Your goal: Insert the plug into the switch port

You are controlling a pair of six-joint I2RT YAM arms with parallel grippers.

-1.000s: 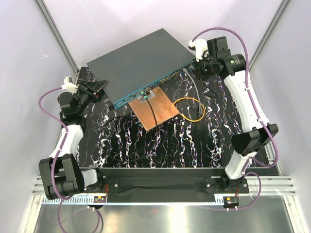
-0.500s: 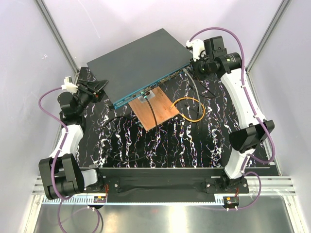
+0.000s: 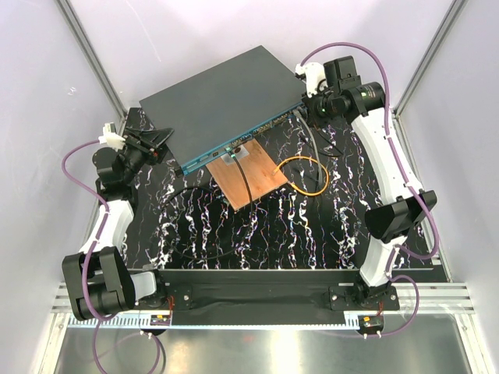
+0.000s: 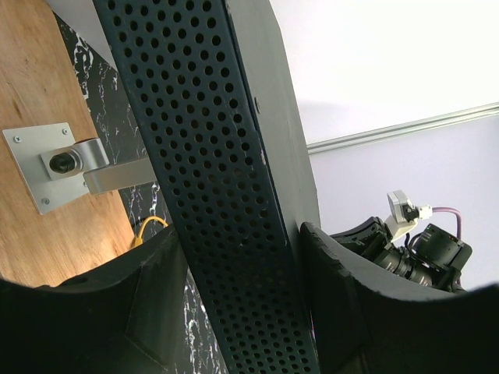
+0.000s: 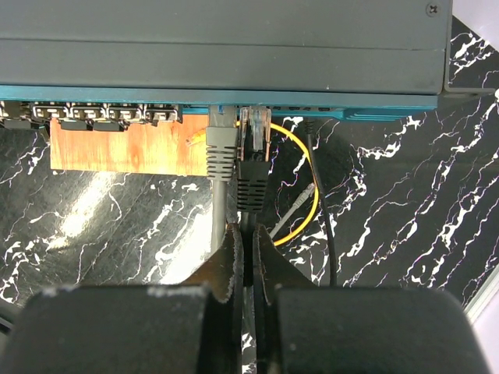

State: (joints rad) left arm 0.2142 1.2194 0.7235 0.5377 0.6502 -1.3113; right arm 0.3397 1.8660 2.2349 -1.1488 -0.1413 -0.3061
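The switch (image 3: 226, 97), a flat dark blue-grey box with a teal-edged front face (image 5: 156, 97), lies slanted at the back of the table. My left gripper (image 3: 160, 139) clamps its left corner, and the perforated side wall (image 4: 234, 195) sits between the fingers (image 4: 335, 288). My right gripper (image 5: 248, 232) is shut on the black cable just behind the plug (image 5: 254, 148). The plug has a black boot and a clear tip, and the tip meets the teal face beside a grey plug (image 5: 221, 144) seated in a socket. I cannot tell how deep the tip sits. The right gripper (image 3: 306, 105) is at the switch's right front corner.
A brown wooden board (image 3: 249, 175) with a metal bracket (image 4: 54, 164) lies under and in front of the switch's front face. A yellow cable loop (image 3: 304, 175) and a loose grey plug (image 5: 300, 202) lie right of the board. A black cable (image 3: 203, 226) curls across the marble table.
My right gripper has moved slightly left. The left arm and the switch have not moved.
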